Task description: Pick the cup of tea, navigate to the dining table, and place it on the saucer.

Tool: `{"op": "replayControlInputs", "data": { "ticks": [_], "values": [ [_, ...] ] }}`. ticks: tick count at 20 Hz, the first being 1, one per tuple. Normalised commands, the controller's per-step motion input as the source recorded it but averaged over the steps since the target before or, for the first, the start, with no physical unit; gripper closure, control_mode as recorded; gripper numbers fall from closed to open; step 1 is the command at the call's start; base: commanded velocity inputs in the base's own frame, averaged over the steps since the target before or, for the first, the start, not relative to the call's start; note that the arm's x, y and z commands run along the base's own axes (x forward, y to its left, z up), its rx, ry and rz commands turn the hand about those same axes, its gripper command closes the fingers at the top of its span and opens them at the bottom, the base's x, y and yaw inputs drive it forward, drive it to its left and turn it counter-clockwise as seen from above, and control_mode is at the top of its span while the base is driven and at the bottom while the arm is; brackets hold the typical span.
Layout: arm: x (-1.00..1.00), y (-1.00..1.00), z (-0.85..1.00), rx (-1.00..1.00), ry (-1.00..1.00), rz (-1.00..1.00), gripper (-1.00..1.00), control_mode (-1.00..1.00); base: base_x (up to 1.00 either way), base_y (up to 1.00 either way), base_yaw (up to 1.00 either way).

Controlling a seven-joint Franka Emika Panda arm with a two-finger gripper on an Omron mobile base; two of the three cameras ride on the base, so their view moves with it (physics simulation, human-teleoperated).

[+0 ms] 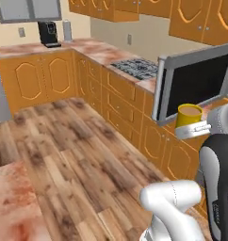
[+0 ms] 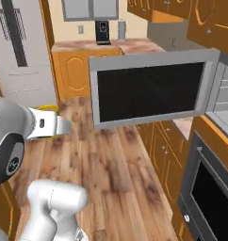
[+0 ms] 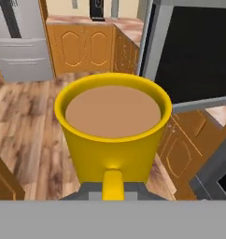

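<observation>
We've got the cup of tea [image 3: 113,135] up in the air, and our gripper [image 3: 113,184] is pinched almost fully closed on its handle, which points straight back at us in the hand view. The cup sits upright, brown tea nearly level with the rim (not much margin there). From the left base view the cup [image 1: 189,115] hangs just in front of the open microwave door [image 1: 196,82], above the lower cabinets [image 1: 130,113], clear of any surface.

So what could bite us? First, that door: it juts out right beside the cup, and a wide swing of the arm or a turn of the base could clip it and knock the cup askew. Second, the tea itself, because any tilt of the wrist or jerky start while driving looks likely to slop it over the edge. Third, we're holding by a thin handle, so the cup may pivot in the grip if bumped. A corner of marbled stone top [image 1: 12,207] shows low in the left base view; we can't tell if that's the dining table, and no saucer has come up yet.
</observation>
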Motion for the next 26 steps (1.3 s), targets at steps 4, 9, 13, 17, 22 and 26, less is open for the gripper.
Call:
{"op": "replayControlInputs", "data": {
  "ticks": [4,9,13,17,22,26],
  "values": [
    [0.0,0.0,0.0,0.0,0.0,0.0,1.0,1.0,-0.37,0.0,0.73],
    [0.0,0.0,0.0,0.0,0.0,0.0,1.0,1.0,-0.3,0.0,0.72],
    [0.0,0.0,0.0,0.0,0.0,0.0,1.0,1.0,-0.25,0.0,0.71],
    [0.0,0.0,0.0,0.0,0.0,0.0,1.0,1.0,-0.09,0.0,0.7],
    [0.0,0.0,0.0,0.0,0.0,0.0,1.0,1.0,-0.04,0.0,0.67],
    [0.0,0.0,0.0,0.0,0.0,0.0,1.0,1.0,-0.03,0.0,0.64]
  ]
}}
